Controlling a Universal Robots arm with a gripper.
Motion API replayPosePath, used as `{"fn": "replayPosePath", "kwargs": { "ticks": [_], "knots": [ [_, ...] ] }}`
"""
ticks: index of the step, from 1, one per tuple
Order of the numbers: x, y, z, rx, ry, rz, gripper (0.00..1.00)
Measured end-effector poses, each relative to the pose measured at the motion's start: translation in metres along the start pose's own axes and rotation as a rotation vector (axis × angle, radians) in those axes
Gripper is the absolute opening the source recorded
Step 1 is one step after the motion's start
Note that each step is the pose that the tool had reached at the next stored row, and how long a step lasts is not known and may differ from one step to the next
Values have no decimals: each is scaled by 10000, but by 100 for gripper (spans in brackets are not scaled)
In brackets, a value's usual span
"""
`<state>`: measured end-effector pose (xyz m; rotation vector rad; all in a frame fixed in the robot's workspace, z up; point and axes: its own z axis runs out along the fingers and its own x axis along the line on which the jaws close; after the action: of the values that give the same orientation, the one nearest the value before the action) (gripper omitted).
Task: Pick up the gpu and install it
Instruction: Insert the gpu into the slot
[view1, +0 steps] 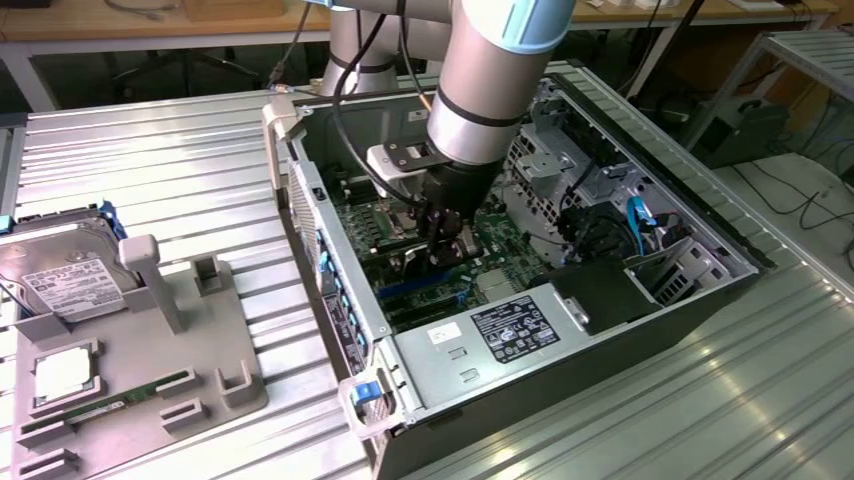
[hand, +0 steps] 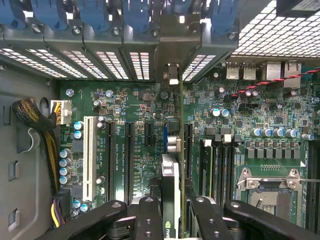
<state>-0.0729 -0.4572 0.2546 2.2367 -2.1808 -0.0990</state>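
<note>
The claw (hand: 172, 220) is gripping the graphics card (hand: 171, 192), its jaws closed partway around the card's body, and it is hanging low inside the open computer case (view1: 641, 150). The card is standing on edge straight below the claw. Its long axis is running along the slots of the main board (hand: 135, 100) towards the vented rear wall (hand: 100, 60), metal end nearest that wall (I cannot tell whether its lower edge is touching the black slot (hand: 165, 137) just beside it). The case is also holding a power supply (view1: 501, 335). Well apart, on the exterior view's left, a grey tray (view1: 200, 350) is holding a hard drive (view1: 60, 275), a memory stick (view1: 114, 408) and a square chip (view1: 63, 372).
</note>
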Motion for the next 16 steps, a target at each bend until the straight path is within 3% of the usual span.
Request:
{"fn": "replayPosePath", "kwargs": {
  "ticks": [2, 5, 6, 7, 16],
  "knots": [
    [1, 0, 0, -1, 7, 0, 27],
    [0, 0, 0, -6, 216, 12, 27],
    [0, 0, 0, -8, 332, 20, 27],
    [0, -1, 1, -8, 370, 20, 27],
    [1, -61, -4, -9, 376, 21, 27]
  ]
}}
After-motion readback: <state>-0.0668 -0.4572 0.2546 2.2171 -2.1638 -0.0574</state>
